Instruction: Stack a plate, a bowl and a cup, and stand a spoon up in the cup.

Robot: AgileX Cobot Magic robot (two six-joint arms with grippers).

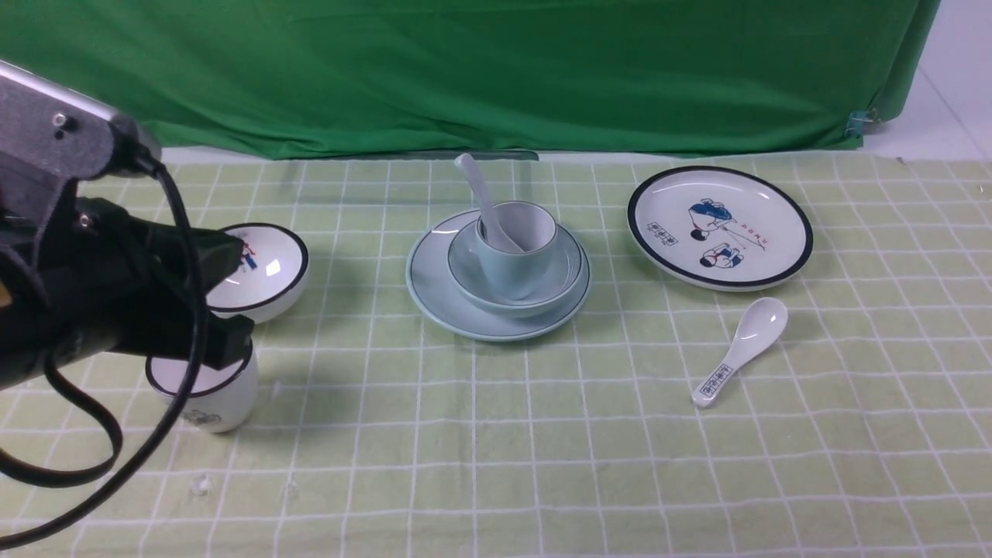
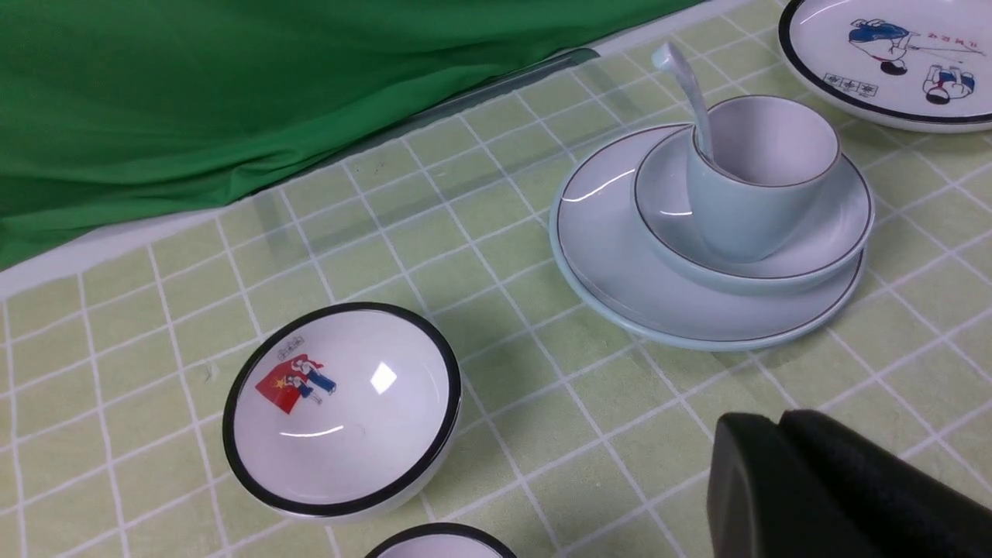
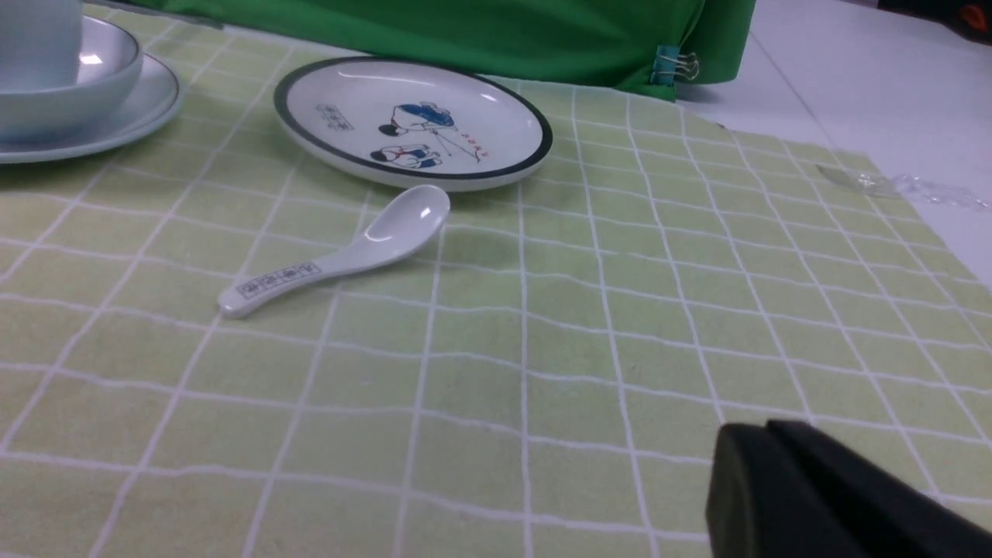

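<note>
Left gripper (image 2: 779, 422), jaws pressed together; right gripper (image 3: 763, 430), fingers together, holding nothing. A brush against the projecting spoon handle (image 1: 474, 180) could topple the centre-frame teacup (image 1: 515, 263).

Left arm: grey metal bracket (image 1: 58, 128) with a pale, shiny edge at twelve o'clock; black, blocky housing (image 1: 147, 287) at its five o'clock.
Screws: a round silvery screw head (image 1: 60, 120) on the grey metal, and a smaller one (image 1: 85, 221) on the black part at about five o'clock from it.
Cables: a thick, round black cable (image 1: 200, 310) bowing out toward three o'clock; a black loop (image 1: 115, 434) at its nine o'clock.
Left gripper (image 2: 779, 418): dark, matte, narrow tips.
Right gripper (image 3: 763, 426): dark tips too, blurred.
</note>
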